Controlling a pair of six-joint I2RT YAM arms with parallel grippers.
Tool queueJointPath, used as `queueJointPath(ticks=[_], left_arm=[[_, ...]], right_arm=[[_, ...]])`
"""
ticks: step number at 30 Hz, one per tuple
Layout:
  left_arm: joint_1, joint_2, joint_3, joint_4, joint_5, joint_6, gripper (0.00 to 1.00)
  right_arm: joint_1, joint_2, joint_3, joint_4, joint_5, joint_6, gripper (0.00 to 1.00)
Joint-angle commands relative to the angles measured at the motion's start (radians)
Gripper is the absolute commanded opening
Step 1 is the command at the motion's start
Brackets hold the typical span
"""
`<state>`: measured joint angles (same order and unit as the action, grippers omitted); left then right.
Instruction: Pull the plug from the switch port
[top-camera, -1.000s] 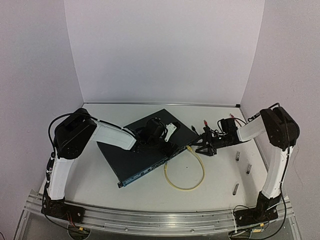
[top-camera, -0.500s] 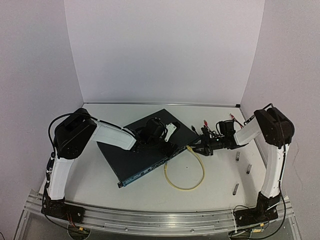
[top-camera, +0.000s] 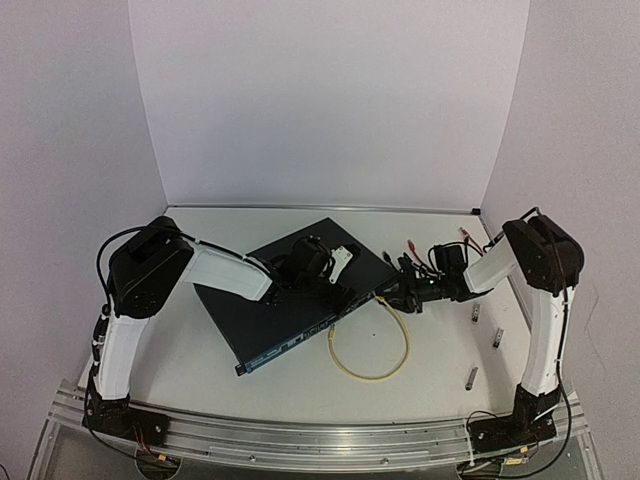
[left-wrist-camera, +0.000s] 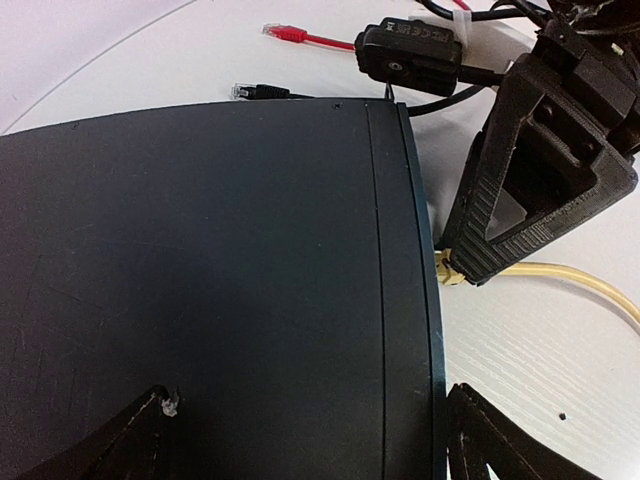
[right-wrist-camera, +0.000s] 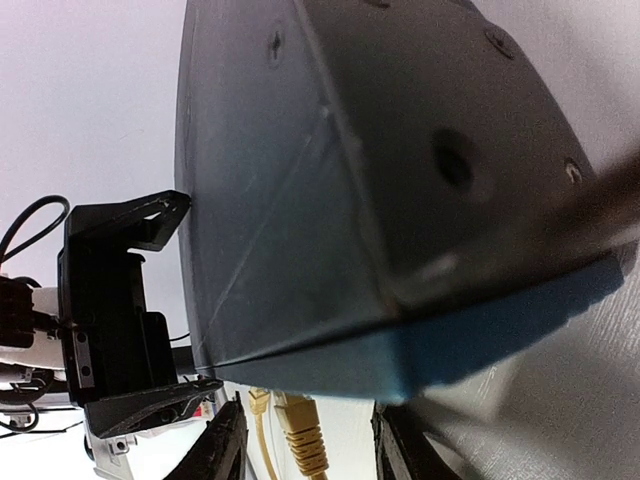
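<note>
Nothing readable, switch (top-camera: 270, 320) face markings too small, black module (left-wrist-camera: 410, 50) lettering blurred

The left arm (top-camera: 225, 270) reached low and rightward from its raised shoulder, and the left tool (top-camera: 336, 280) pointed downward with its fingers (left-wrist-camera: 125, 445) spread wide. The right arm (top-camera: 545, 300) stood upright, bent at the top and stretched low leftward. The right tool (top-camera: 392, 293) held its fingers (right-wrist-camera: 225, 450) parted, tips facing the left tool.

The switch (top-camera: 280, 310) and yellow cable loop (top-camera: 368, 377) hem the right gripper (top-camera: 391, 296); bare table (top-camera: 440, 352) beyond.
</note>
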<state>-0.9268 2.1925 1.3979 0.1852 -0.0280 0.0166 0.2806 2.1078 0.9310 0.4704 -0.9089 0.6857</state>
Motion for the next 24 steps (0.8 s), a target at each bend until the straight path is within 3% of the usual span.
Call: queueJointPath(ticks=[1,24], left_arm=[[0.063,0.065,-0.073,-0.250,-0.048,-0.094,0.91],[0.063,0.065,-0.080,-0.243,-0.044,-0.102,0.91]], right_arm=[[0.015,0.049,-0.009,-0.056,0.064,0.012,0.40],[0.029,0.085,0.009,-0.047,0.110,0.060,0.30]])
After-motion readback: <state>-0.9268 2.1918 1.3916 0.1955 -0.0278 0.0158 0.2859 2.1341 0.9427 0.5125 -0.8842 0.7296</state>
